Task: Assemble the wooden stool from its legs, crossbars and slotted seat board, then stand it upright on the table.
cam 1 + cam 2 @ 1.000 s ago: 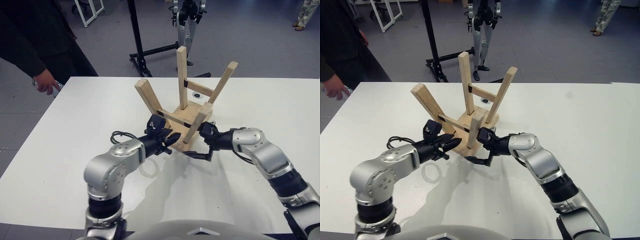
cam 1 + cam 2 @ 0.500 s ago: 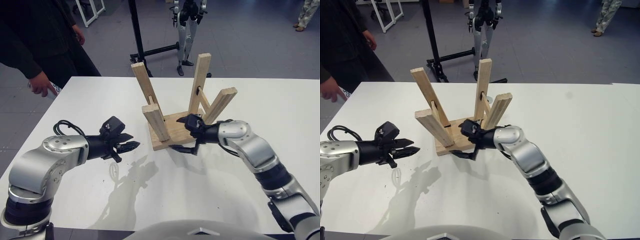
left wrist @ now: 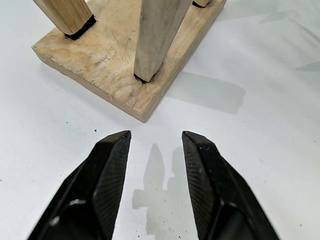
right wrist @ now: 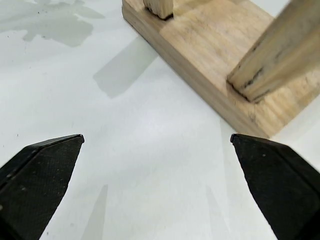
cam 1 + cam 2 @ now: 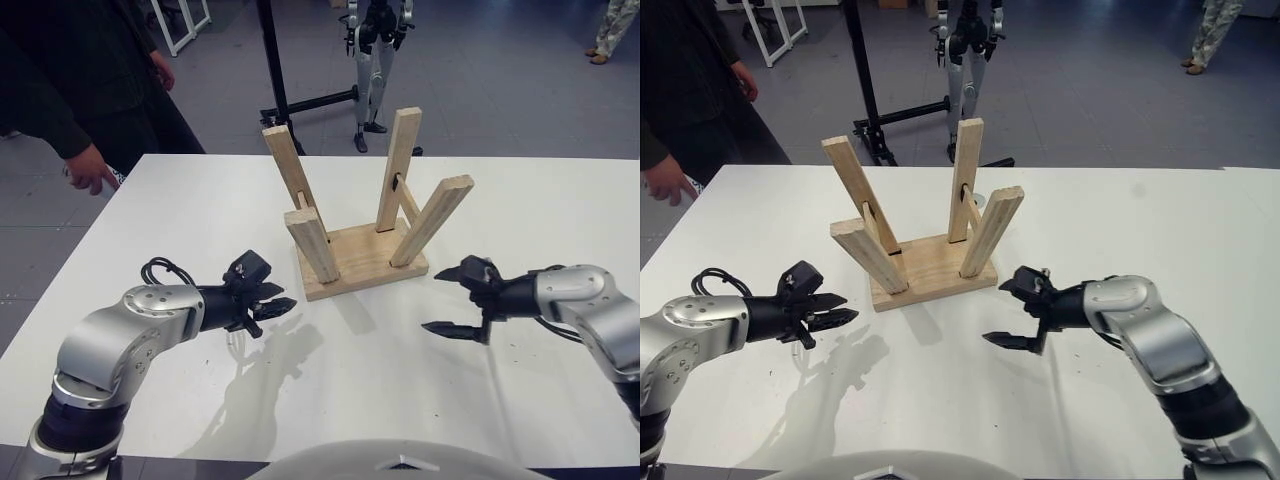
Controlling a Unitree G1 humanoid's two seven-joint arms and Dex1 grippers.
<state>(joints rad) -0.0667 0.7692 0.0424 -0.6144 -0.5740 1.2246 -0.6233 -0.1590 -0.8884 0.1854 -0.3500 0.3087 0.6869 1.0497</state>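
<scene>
You've got a white rectangular table [image 5: 520, 200] bearing a pale wooden stool [image 5: 362, 255] upside down near its middle, flat square seat board [image 5: 930, 278] resting on the tabletop, legs [image 5: 400, 165] up

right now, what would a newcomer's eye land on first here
A wooden stool rests upside down in the middle of the white table, its four legs pointing up. The left end effector and right end effector hang open on either side of it, touching nothing.
</scene>
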